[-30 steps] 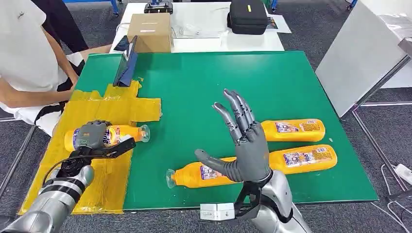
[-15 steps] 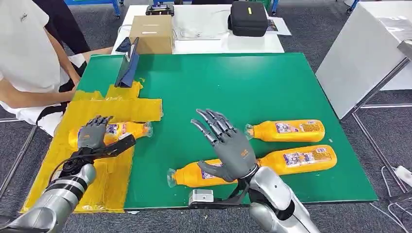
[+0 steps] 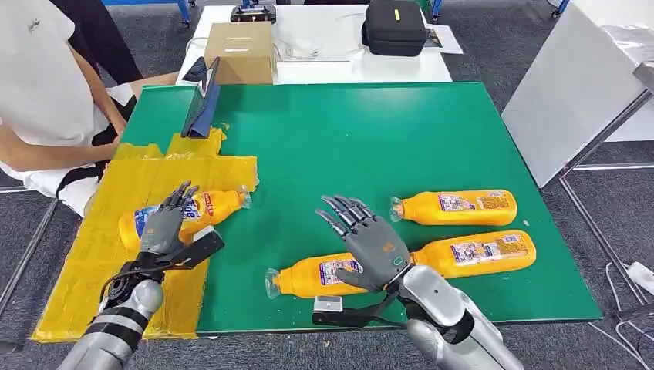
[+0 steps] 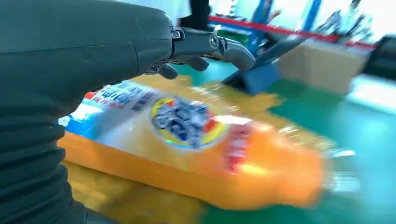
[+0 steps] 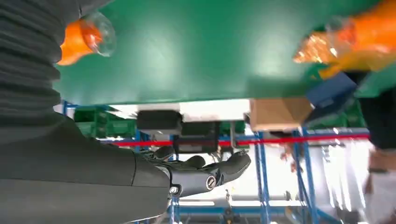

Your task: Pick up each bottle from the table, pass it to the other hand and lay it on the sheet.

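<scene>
**One bottle lying on the sheet, three waiting on the green**

The green tabletop (image 3: 370,139) is carrying a yellow sheet (image 3: 146,181) at its left side. An orange bottle (image 3: 207,206) with a clear cap is lying on that sheet; the left hand (image 3: 166,223) is hovering over it, fingers spread, gripping nothing. The left wrist view is showing its blue-and-red label, blurred. Three more bottles (image 3: 463,206) are lying on the green, and the right hand (image 3: 369,240) is hanging open above the nearest.
</scene>
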{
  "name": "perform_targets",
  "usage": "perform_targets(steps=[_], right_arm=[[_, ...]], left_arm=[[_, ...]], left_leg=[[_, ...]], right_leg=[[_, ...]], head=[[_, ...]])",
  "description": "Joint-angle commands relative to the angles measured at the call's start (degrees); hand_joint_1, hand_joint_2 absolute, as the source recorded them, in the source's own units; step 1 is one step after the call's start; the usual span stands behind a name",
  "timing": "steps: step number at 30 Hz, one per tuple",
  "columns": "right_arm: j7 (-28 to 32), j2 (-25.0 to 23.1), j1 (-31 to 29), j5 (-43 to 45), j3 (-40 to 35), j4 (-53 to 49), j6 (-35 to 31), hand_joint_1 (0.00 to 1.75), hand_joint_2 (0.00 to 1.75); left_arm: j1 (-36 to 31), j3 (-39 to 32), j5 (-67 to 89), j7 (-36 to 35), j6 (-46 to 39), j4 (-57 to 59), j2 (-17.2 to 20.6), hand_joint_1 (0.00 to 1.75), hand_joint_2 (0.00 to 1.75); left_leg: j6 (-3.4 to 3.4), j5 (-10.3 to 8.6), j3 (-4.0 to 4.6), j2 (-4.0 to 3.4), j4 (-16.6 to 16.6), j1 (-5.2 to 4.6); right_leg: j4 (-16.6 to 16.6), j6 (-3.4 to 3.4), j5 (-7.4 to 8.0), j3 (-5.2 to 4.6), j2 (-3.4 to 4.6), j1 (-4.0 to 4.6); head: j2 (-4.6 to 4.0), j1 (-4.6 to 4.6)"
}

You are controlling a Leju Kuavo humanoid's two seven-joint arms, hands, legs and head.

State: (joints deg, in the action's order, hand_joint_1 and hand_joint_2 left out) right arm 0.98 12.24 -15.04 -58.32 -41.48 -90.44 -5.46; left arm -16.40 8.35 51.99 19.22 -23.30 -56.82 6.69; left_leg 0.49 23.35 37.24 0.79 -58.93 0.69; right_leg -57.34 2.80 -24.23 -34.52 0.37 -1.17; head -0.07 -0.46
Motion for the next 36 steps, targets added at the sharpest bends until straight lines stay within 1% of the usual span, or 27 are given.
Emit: perform_targets(steps=[1,3,5,6,9,10,13,14,15,16,17,18,19,20,21,22,25,26,28,29,30,31,32,33,34,35,36], right_arm=[[-1.73,3.07,-0.31,-1.08,-1.24,7.62,1.98,0.00,1.75],[-1.83,3.19,0.28,-1.07,-0.92,7.81,1.93,0.00,1.75],[-2.78,3.50,1.26,-1.66,-0.66,8.07,2.57,0.00,1.75],[-2.89,3.68,1.47,-1.72,-0.62,8.54,2.65,0.00,1.75],[-3.14,3.83,1.69,-1.90,-0.64,9.31,2.90,0.00,1.75],[-3.46,3.84,1.66,-1.95,-0.45,9.97,3.26,0.00,1.75],[-3.09,3.84,2.30,-0.56,0.05,10.39,3.97,0.00,1.75],[-3.09,3.84,2.30,-0.56,0.05,10.39,3.97,0.00,1.75],[-2.82,4.15,2.46,-0.13,-0.07,10.33,4.30,0.00,1.75],[-2.66,4.53,2.33,0.23,-0.27,10.37,4.67,0.00,1.75],[-2.07,4.88,2.19,1.44,-0.42,10.56,5.44,0.00,1.75],[-1.79,5.02,2.22,2.05,-0.38,10.62,5.63,0.00,1.75],[-0.79,5.79,1.86,4.26,-0.86,10.84,6.91,0.00,1.75],[-0.71,6.06,1.79,4.49,-0.79,10.99,6.96,0.00,1.75],[-0.71,6.06,1.79,4.49,-0.79,10.99,6.96,0.00,1.75],[-0.71,6.06,1.79,4.49,-0.79,10.99,6.96,0.00,1.75],[-0.72,6.13,1.47,4.49,-1.08,11.42,7.02,0.00,1.75],[-0.88,6.04,1.34,4.60,-1.19,11.74,7.13,0.00,1.75],[-1.59,5.62,0.50,4.75,-1.68,13.70,7.56,0.00,1.75],[-1.75,5.44,0.27,4.74,-1.82,14.34,7.73,0.00,1.75],[-2.04,4.97,-0.21,4.70,-2.02,15.67,7.98,0.00,1.75],[-2.65,4.12,-0.84,4.42,-2.32,17.64,8.14,0.00,1.75],[-3.06,3.74,-1.17,4.05,-2.54,18.56,8.00,0.00,1.75],[-3.95,2.86,-1.76,3.22,-2.90,20.34,7.75,0.00,1.75],[-4.52,1.37,-2.62,2.37,-3.32,23.22,7.57,0.00,1.75],[-4.60,0.78,-3.07,2.19,-3.60,24.50,7.70,0.00,1.75],[-4.70,0.22,-3.52,1.89,-3.76,25.66,7.53,0.00,1.75]], left_arm=[[11.33,-0.95,-11.89,6.46,2.18,-28.67,-3.84,0.00,1.75],[12.13,-1.34,-12.81,5.85,2.34,-31.00,-4.38,0.00,1.75],[13.42,-2.00,-16.23,6.98,2.36,-34.42,-5.57,0.00,1.75],[14.02,-2.23,-17.94,7.35,2.92,-35.85,-5.85,0.00,1.75],[14.91,-2.64,-18.59,7.59,2.46,-37.40,-6.51,0.00,1.75],[15.66,-2.64,-21.24,8.38,3.72,-38.54,-6.79,0.00,1.75],[16.41,-2.52,-23.23,8.86,4.79,-39.24,-7.33,0.00,1.75],[16.41,-2.52,-23.23,8.86,4.79,-39.24,-7.33,0.00,1.75],[16.53,-2.31,-23.22,8.89,4.67,-39.24,-7.43,0.00,1.75],[16.45,-2.15,-23.20,8.96,4.52,-39.04,-7.45,0.00,1.75],[16.32,-1.87,-23.67,9.31,4.75,-38.77,-7.44,0.00,1.75],[16.23,-1.74,-23.80,9.44,4.75,-38.59,-7.46,0.00,1.75],[16.01,-1.33,-24.90,9.96,5.16,-38.25,-7.41,0.00,1.75],[15.92,-1.22,-24.89,9.96,5.11,-38.06,-7.50,0.00,1.75],[15.92,-1.22,-24.89,9.96,5.11,-38.06,-7.50,0.00,1.75],[15.92,-1.22,-24.89,9.96,5.11,-38.06,-7.50,0.00,1.75],[15.92,-1.02,-24.92,10.08,4.95,-38.10,-7.53,0.00,1.75],[15.99,-0.80,-25.11,10.30,5.05,-38.24,-7.49,0.00,1.75],[16.05,0.07,-25.69,10.65,5.06,-38.42,-7.61,0.00,1.75],[16.01,0.35,-26.06,10.78,5.33,-38.53,-7.61,0.00,1.75],[15.92,0.75,-26.26,10.90,5.40,-38.71,-7.68,0.00,1.75],[15.72,1.44,-26.86,11.06,5.81,-38.89,-7.69,0.00,1.75],[15.61,1.72,-27.73,11.05,6.40,-39.05,-7.69,0.00,1.75],[15.42,2.18,-28.72,11.00,7.28,-39.26,-7.63,0.00,1.75],[15.17,2.74,-28.78,11.02,7.34,-39.49,-7.77,0.00,1.75],[15.03,3.17,-29.91,10.83,8.38,-39.50,-7.80,0.00,1.75],[14.91,3.34,-29.89,10.85,8.28,-39.52,-7.91,0.00,1.75]], left_leg=[[0.03,0.10,-0.14,-0.07,0.03,0.02],[0.04,0.16,-0.17,-0.08,0.00,0.07],[0.05,0.29,-0.52,-0.29,0.08,0.11],[0.02,0.12,-0.02,-0.13,0.00,0.06],[0.03,0.18,-0.11,-0.20,0.02,0.07],[0.00,0.16,-0.05,-0.17,0.01,0.08],[0.03,0.22,-0.23,-0.18,0.05,0.08],[0.00,0.14,0.02,-0.15,0.03,0.07],[0.00,0.18,-0.09,-0.18,0.05,0.06],[-0.01,0.10,0.09,-0.09,0.04,0.04],[0.00,0.14,-0.04,-0.11,0.05,0.06],[0.00,0.08,0.11,-0.06,0.04,0.01],[0.01,0.13,-0.04,-0.09,0.06,0.03],[-0.01,0.06,0.17,-0.07,0.04,0.01],[0.01,0.13,-0.03,-0.10,0.06,0.02],[0.01,0.14,-0.04,-0.10,0.05,0.04],[0.00,0.08,0.13,-0.10,0.04,0.01],[0.01,0.13,-0.02,-0.14,0.06,0.03],[0.00,0.08,0.12,-0.12,0.04,0.02],[0.00,0.14,-0.06,-0.16,0.07,0.03],[0.00,0.08,0.09,-0.13,0.05,0.01],[-0.01,0.06,0.14,-0.12,0.05,0.00],[0.00,0.12,-0.03,-0.18,0.07,0.04],[-0.01,0.07,0.12,-0.15,0.04,0.03],[-0.01,0.06,0.13,-0.15,0.04,0.03],[-0.01,0.12,-0.05,-0.23,0.07,0.07],[-0.01,0.08,0.04,-0.19,0.07,0.05]], right_leg=[[0.10,-0.07,-0.06,0.16,-0.01,0.06],[0.12,-0.11,-0.10,0.26,-0.04,0.12],[0.24,-0.23,-0.17,0.56,0.09,0.20],[0.10,-0.08,-0.06,0.08,-0.02,0.11],[0.13,-0.10,-0.09,0.15,0.03,0.13],[0.10,-0.09,-0.07,0.07,0.02,0.13],[0.18,-0.15,-0.14,0.29,-0.04,0.14],[0.12,-0.09,-0.05,0.03,0.04,0.12],[0.14,-0.12,-0.08,0.13,0.05,0.12],[0.09,-0.07,-0.04,-0.08,0.00,0.08],[0.13,-0.11,-0.08,0.07,-0.03,0.12],[0.07,-0.07,-0.05,-0.09,-0.07,0.06],[0.12,-0.11,-0.09,0.07,-0.06,0.09],[0.06,-0.05,-0.03,-0.16,-0.03,0.04],[0.12,-0.10,-0.08,0.06,-0.05,0.08],[0.13,-0.10,-0.09,0.08,-0.06,0.09],[0.07,-0.06,-0.03,-0.11,-0.02,0.05],[0.13,-0.10,-0.07,0.05,-0.01,0.09],[0.08,-0.06,-0.03,-0.11,0.00,0.06],[0.13,-0.11,-0.07,0.08,0.00,0.09],[0.09,-0.07,-0.03,-0.08,0.01,0.05],[0.08,-0.05,-0.01,-0.13,0.01,0.04],[0.13,-0.11,-0.04,0.05,0.03,0.09],[0.09,-0.07,-0.01,-0.11,0.03,0.07],[0.09,-0.06,0.00,-0.12,0.03,0.07],[0.15,-0.12,-0.02,0.06,0.08,0.13],[0.13,-0.09,0.00,-0.02,0.06,0.10]], head=[[0.00,-0.02],[0.00,-0.04],[0.00,-0.04],[0.00,-0.02],[0.00,-0.02],[0.00,-0.04],[0.00,0.00],[0.00,-0.02],[0.00,-0.04],[0.00,-0.04],[0.00,-0.02],[0.00,-0.02],[0.00,-0.02],[0.00,-0.04],[0.00,-0.04],[0.00,-0.02],[0.00,-0.04],[0.00,-0.02],[0.00,-0.02],[0.00,-0.02],[0.00,-0.02],[0.00,-0.02],[0.00,-0.02],[0.00,-0.04],[0.00,-0.02],[0.00,-0.02],[0.00,-0.04]])
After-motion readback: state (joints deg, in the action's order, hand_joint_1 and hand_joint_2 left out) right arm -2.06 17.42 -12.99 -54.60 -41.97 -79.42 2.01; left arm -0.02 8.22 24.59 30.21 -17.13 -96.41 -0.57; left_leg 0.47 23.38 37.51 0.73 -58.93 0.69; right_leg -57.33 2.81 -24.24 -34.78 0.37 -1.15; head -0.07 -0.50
